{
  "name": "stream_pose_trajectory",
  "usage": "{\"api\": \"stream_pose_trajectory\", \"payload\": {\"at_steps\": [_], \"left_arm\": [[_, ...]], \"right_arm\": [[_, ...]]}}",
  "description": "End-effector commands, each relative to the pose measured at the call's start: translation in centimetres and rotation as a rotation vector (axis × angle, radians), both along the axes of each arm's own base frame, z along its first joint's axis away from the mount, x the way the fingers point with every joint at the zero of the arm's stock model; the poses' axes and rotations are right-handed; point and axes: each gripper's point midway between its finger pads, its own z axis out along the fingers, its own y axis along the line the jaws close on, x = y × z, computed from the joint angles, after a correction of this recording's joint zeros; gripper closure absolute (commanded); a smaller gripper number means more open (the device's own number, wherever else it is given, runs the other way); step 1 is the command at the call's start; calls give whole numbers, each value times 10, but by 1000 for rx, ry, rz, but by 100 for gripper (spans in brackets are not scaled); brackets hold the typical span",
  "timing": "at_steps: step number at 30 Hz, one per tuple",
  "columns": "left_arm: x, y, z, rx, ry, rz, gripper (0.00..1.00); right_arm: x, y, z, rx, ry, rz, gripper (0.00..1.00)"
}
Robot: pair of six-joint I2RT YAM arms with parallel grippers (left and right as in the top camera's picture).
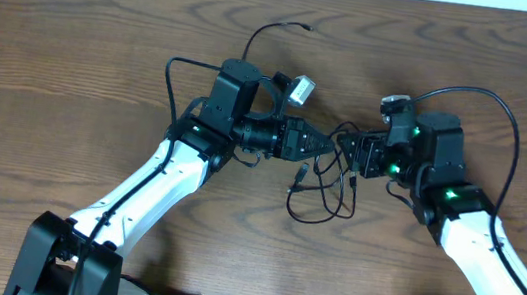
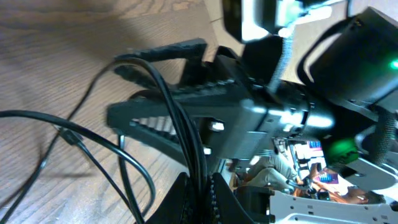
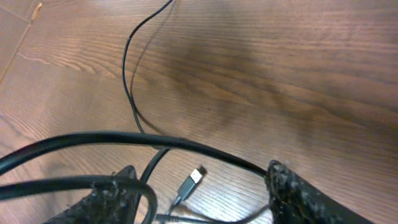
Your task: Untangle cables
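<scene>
Black cable strands (image 3: 127, 74) are gathered in loose loops on the wooden table (image 1: 72, 64), between the two arms and just below where the grippers meet. Several strands are clamped in the closed jaws of the left gripper (image 2: 199, 198). The right gripper (image 3: 199, 174) is set directly opposite, its jaws held apart with strands running across the gap. A USB plug (image 3: 194, 177) is seen lying flat on the wood beneath them.

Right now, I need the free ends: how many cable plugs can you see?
2. The near plug lies on the table beside the tangle; the far plug ends the strand running toward the table's far edge. Others may be hidden.
</scene>
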Motion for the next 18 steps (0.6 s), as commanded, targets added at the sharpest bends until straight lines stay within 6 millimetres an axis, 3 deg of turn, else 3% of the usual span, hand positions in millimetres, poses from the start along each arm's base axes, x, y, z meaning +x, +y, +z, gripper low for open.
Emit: {"api": "stream_pose_trajectory", "payload": {"at_steps": [1,6,10,13,18], "left_arm": [[-13,-4,10,-33,2,-51,92],[-16,-6,10,-32,-3,-61,92],[-15,-7,12,-37,-16,-59,92],[-14,-7,12,-36,-16,-58,92],[-11,-6,10,-25,-22,-39,92]], "right_arm": [[5,12,2,27,3,12,39],[3,29,1,48,2,45,47],[3,33,4,68,4,39,74],[3,33,4,85,21,22,99],[4,31,2,79,26,7,99]]}}
